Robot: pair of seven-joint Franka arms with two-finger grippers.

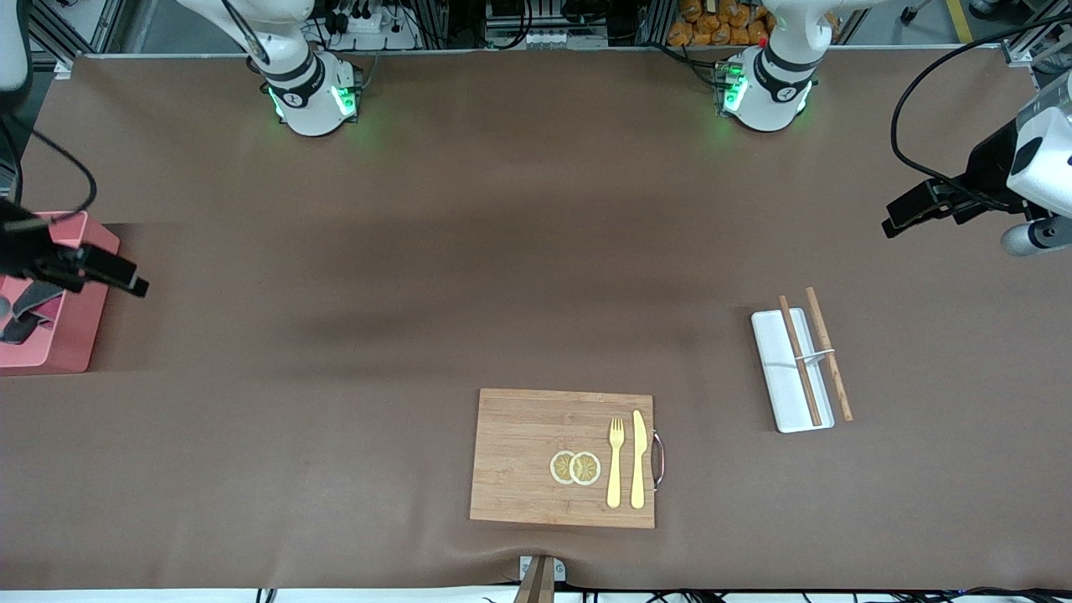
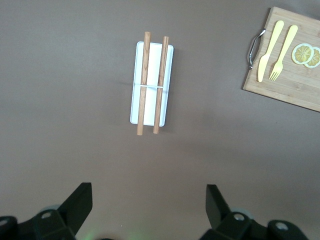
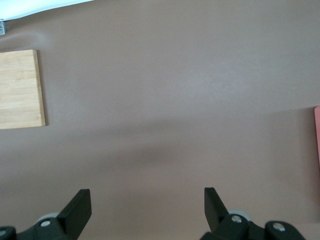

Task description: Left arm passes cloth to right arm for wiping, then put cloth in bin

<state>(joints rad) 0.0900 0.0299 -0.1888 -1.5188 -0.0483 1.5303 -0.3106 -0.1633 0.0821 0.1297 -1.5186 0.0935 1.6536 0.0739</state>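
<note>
- The brown table (image 1: 502, 251) takes up almost the whole front view; a broad bare stretch of it runs between the two arm bases and the wooden board.
- The wooden cutting board (image 1: 536, 452) lies close to the table edge nearest the front camera, about midway along that edge, with a metal handle (image 1: 658, 459) on the side toward the left arm's end.
- The bin (image 1: 71, 335) sits at the table edge on the right arm's end, partly cut off by the frame.
- The cloth (image 1: 25, 314) lies inside the bin, grey and crumpled.
- The white oblong tray (image 1: 775, 377) lies toward the left arm's end, farther from the front camera than the board, with open table all round it.
- Two wooden chopsticks (image 1: 800, 360), joined by a thin band, rest on the tray, one partly off its rim.
- A yellow fork (image 1: 615, 461) and yellow knife (image 1: 638, 459) lie side by side on the board, beside two lemon slices (image 1: 575, 467).
- The right gripper (image 3: 147, 205) hangs over bare table just beside the bin, its fingers spread wide and holding nothing.
- The left gripper (image 2: 149, 207) hangs over bare table at the left arm's end, fingers spread wide and empty.
</note>
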